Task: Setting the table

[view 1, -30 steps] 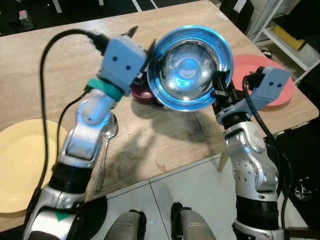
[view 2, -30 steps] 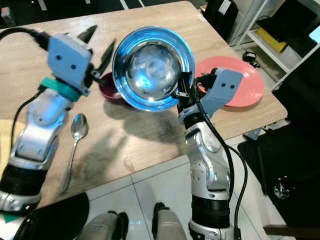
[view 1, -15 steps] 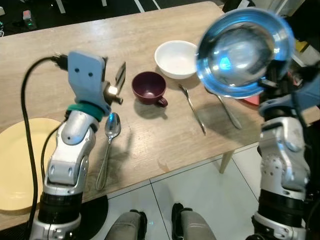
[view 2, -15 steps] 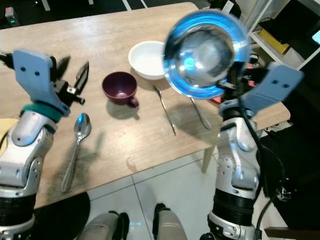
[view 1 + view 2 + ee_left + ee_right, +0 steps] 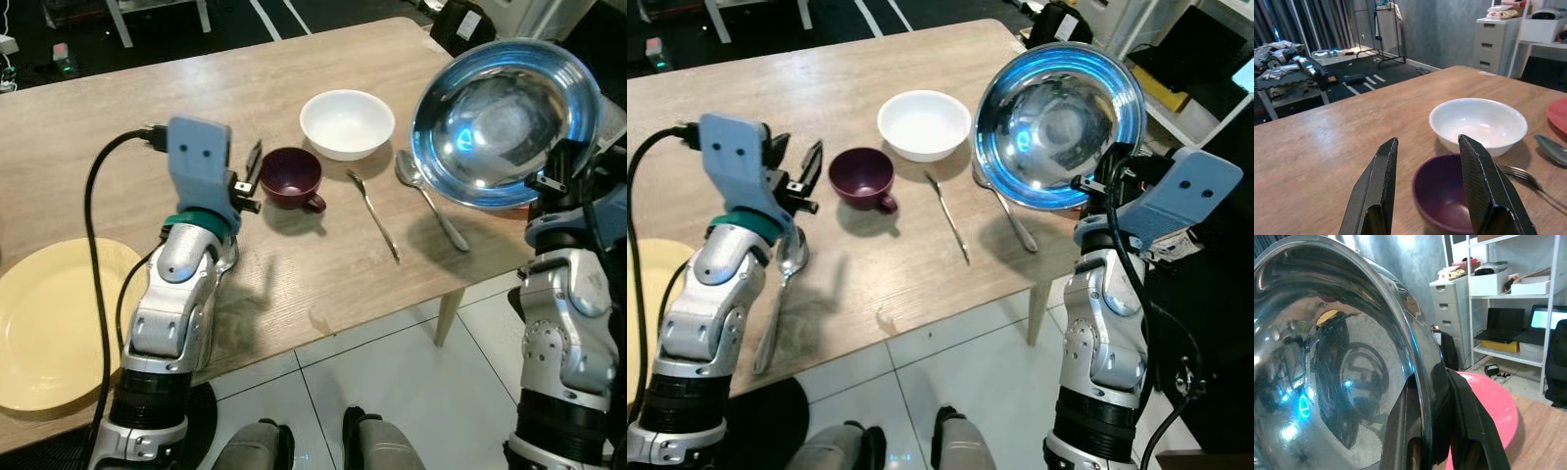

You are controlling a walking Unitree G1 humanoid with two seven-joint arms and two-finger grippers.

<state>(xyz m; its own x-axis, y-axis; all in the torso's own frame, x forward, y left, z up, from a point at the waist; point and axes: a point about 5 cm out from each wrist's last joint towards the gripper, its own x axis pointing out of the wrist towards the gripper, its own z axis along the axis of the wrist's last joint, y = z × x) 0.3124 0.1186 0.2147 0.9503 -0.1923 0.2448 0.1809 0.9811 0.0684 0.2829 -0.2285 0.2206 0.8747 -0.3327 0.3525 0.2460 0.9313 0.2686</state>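
Right end effector (image 5: 1095,184) pinches my steel bowl (image 5: 1058,125) by its rim, tilted up over the desk's (image 5: 294,264) right edge; the pink plate (image 5: 1488,404) sits just behind it. Left end effector (image 5: 1427,188), fingers apart and empty, points at the purple cup (image 5: 291,177).

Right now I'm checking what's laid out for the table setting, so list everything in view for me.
Table: one, light wood, holding all the tableware.
Metal bowl: one, shiny steel, held tilted above the table's right end.
White bowl: one, on the table behind the cup.
Cup: one, dark purple, handle toward the robot.
Fork: one, silver, right of the cup.
Spoons: two, silver, one beside the fork, one under the left arm.
Yellow plate: one, table's left end.
Pink plate: one, behind the metal bowl.
Left hand: open, beside the cup.
Right hand: clamping the metal bowl's rim.
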